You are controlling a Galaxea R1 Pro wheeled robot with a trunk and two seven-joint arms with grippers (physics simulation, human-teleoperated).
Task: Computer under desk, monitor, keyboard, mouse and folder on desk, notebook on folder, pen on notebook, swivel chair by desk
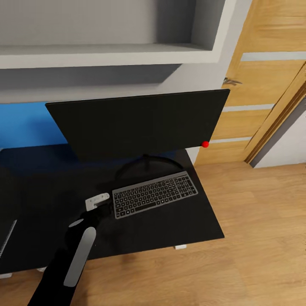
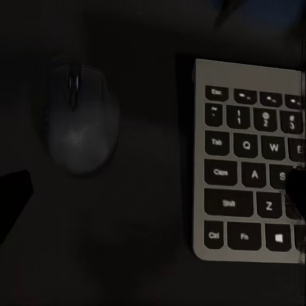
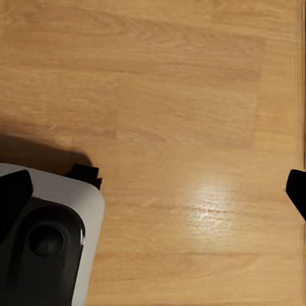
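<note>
You have the keyboard (image 1: 155, 194) on the worktop (image 1: 178, 229) before the monitor (image 1: 140, 123); the mouse (image 2: 81, 119) seemingly lies just left of it.

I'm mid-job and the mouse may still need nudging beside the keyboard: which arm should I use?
Left. Its gripper hangs over the desk by the keyboard, and its wrist view shows the mouse close to the keys. The right wrist view faces the wooden floor.

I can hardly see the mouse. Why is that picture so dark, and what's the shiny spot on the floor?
Left wrist view: dim and slightly blurry, the mouse and keyboard lying on a black desk. Right wrist view: bright, with white glare on the wooden floor.
</note>
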